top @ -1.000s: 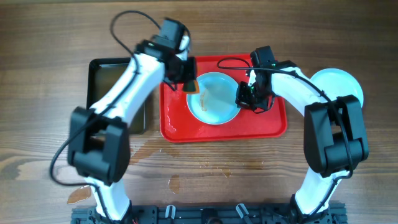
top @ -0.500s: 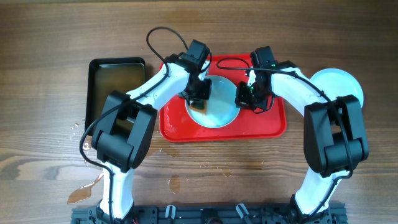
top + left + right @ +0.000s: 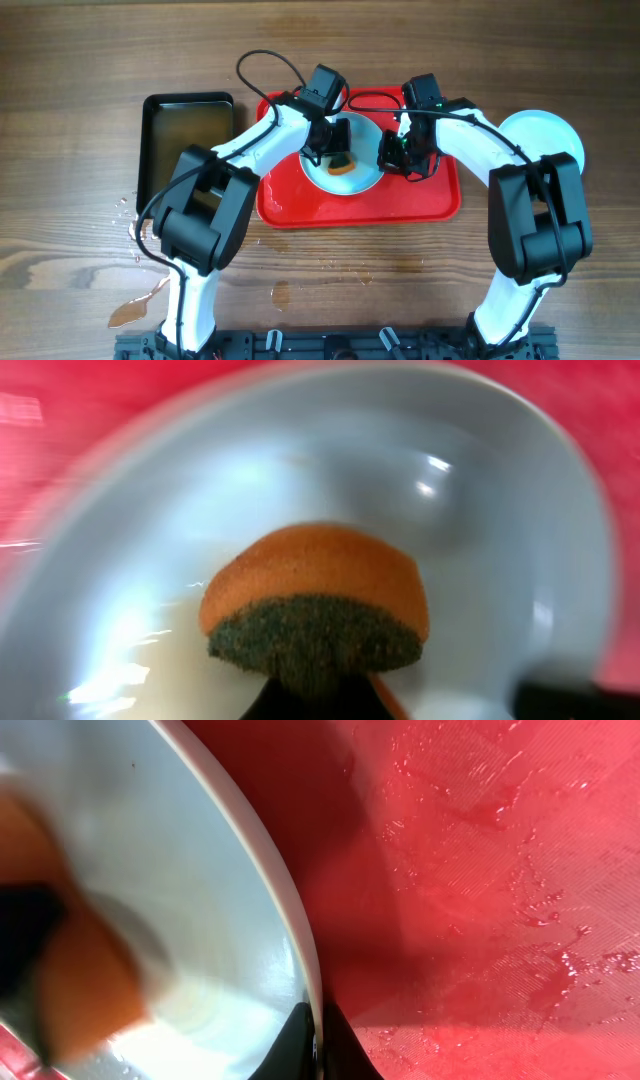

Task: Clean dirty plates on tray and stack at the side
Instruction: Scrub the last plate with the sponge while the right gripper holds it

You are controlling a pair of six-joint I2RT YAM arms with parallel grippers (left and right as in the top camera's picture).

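The wooden table [image 3: 80, 60] carries the red tray [image 3: 430, 205] at its middle and a black pan [image 3: 180, 130] of brownish water just left of it. Only one plate [image 3: 368, 177] lies on the tray, while a second plate [image 3: 548, 128] sits off on the table to the right, half hidden by the right arm (whether another lies under it cannot be told). So the stack looks begun and this may be the last wash. The orange sponge [image 3: 343, 164] is pressed into the plate's bowl, pinched in the left gripper [image 3: 335, 150]. The right gripper [image 3: 395, 155] is closed on the plate's right rim, steadying it. Rinsing and stacking this plate appear to remain.
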